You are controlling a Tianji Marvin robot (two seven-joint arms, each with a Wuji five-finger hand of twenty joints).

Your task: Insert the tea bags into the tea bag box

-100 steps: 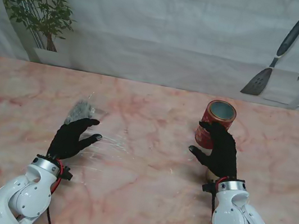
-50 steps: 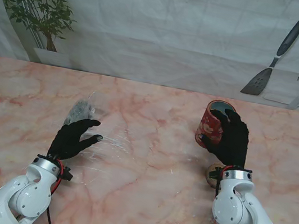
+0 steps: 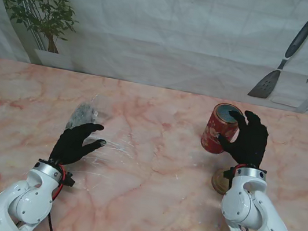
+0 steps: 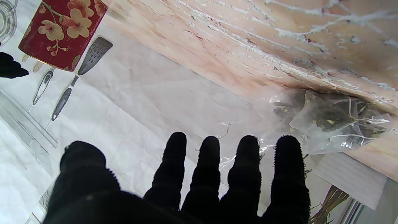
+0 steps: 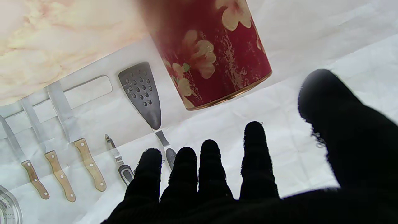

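Tea bag box (image 3: 221,128), red with flowers, upright at right centre of the bench (image 3: 151,168), mouth open. Right hand (image 3: 249,143) beside it, fingers spread, holding nothing. Tea bags (image 3: 82,114) in clear wrap at left centre, just past left hand (image 3: 74,143), fingers apart, empty.

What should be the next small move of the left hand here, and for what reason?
Probably the left hand should reach a little farther forward and close on the tea bags. Its fingers are spread and hold nothing, with the clear bag just beyond their tips. The right hand is open beside the red tin, whose top is open.
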